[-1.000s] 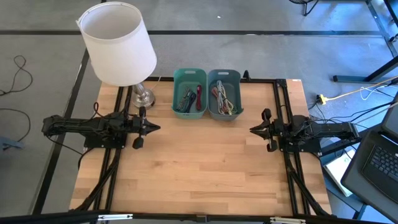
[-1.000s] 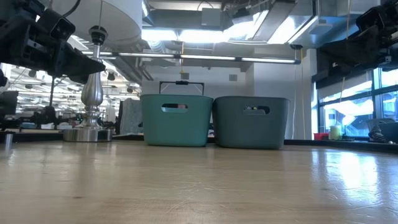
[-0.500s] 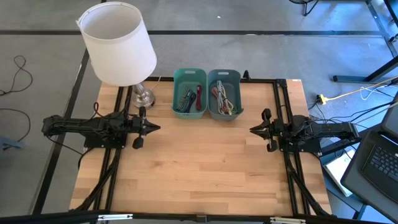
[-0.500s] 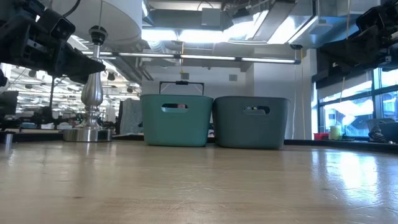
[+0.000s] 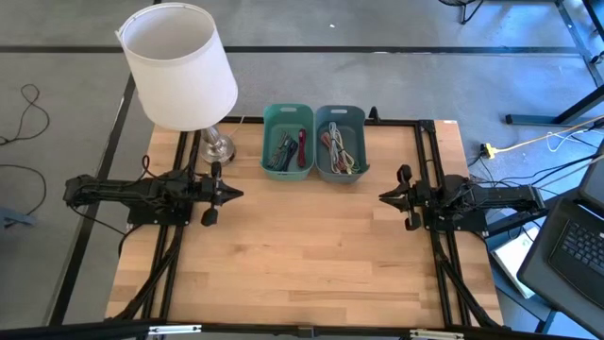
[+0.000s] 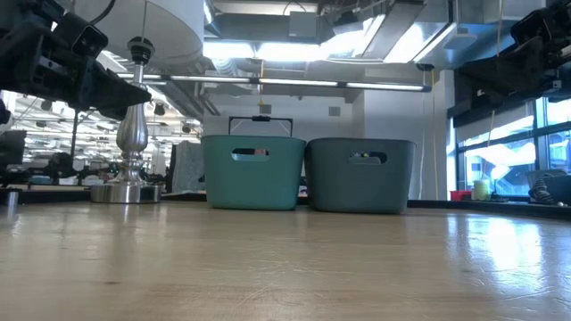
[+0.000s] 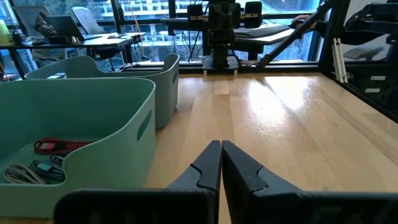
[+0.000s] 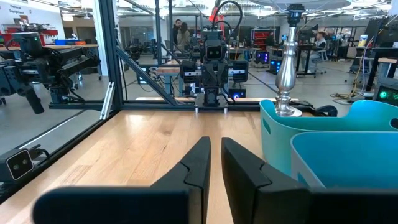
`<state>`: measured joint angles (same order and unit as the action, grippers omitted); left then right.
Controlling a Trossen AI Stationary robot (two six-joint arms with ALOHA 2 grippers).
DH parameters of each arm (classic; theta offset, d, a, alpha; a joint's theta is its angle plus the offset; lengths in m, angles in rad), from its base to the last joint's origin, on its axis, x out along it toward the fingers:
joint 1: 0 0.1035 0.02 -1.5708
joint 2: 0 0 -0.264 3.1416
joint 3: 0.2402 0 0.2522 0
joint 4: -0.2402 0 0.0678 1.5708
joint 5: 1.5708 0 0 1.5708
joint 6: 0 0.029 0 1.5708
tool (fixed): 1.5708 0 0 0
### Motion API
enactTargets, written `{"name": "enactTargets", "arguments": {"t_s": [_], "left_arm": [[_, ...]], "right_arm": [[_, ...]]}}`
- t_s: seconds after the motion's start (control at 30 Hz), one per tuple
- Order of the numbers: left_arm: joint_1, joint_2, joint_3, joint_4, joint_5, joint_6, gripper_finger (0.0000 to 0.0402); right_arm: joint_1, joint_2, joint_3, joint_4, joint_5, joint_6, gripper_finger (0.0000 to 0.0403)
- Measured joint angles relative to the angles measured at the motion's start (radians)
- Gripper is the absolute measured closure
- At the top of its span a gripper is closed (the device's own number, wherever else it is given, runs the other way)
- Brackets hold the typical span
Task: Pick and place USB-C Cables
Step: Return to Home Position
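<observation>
The USB-C cables lie as small folded bundles in two bins that stand side by side at the table's far edge. The green bin [image 5: 287, 140] holds dark, teal and red ones [image 5: 286, 149]. The grey-blue bin [image 5: 341, 142] holds cream and reddish ones [image 5: 340, 153]. The left wrist view looks into the green bin [image 7: 112, 106] at a red bundle [image 7: 59, 146], a teal one [image 7: 46, 169] and a cream one [image 7: 18, 174]. My left gripper [image 5: 238, 194] [image 7: 221, 146] hovers shut over the table's left side. My right gripper [image 5: 382, 197] [image 8: 213, 142] hovers slightly open over the right side. Both point toward the middle.
A lamp with a white shade [image 5: 179, 66] and a silver base [image 5: 216, 146] stands at the far left corner, close to the green bin. Bare wood [image 5: 302, 246] spreads between the arms and toward the near edge. A laptop [image 5: 576, 246] sits off the table's right side.
</observation>
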<state>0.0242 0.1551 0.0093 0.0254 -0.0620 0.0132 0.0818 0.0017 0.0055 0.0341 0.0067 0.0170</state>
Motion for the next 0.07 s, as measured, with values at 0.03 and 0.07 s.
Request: {"name": "enactTargets", "arguments": {"t_s": [0.03, 0.07], "left_arm": [[0.000, 0.000, 0.000, 0.000, 0.000, 0.000, 0.0394], [0.000, 0.000, 0.000, 0.000, 0.000, 0.000, 0.0393]], "right_arm": [[0.000, 0.000, 0.000, 0.000, 0.000, 0.000, 0.0360], [0.000, 0.000, 0.000, 0.000, 0.000, 0.000, 0.0360]]}}
